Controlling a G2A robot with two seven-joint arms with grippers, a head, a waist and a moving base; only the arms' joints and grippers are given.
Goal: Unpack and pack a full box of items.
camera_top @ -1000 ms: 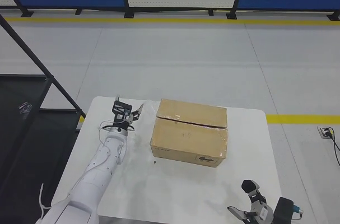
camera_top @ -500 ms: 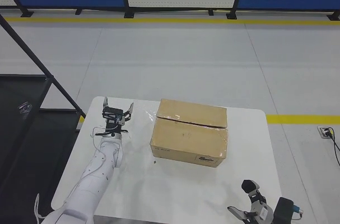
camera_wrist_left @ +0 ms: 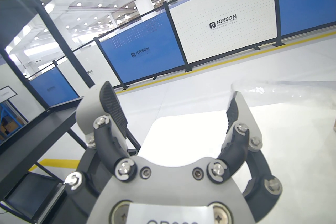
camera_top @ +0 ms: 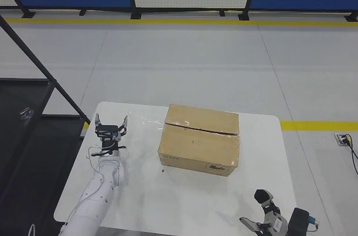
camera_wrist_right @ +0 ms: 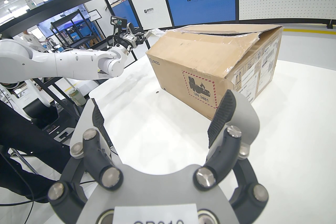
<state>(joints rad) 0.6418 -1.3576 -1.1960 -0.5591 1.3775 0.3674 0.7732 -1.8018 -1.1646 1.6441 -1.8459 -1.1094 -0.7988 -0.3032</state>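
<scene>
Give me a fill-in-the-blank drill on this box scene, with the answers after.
1. The cardboard box stands on a white ____.
2. Its top flaps are ____.
3. The left tool, apart from the box, has its jaws ____.
4. The right tool grips ____.
Missing words: table; closed; open; nothing.

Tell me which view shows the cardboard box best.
The right wrist view: the cardboard box sits close and large, with its side labels and lifted, torn flap visible. The top view gives its whole lid and seam from above, smaller. The left wrist view catches a brown sliver, perhaps it.
</scene>
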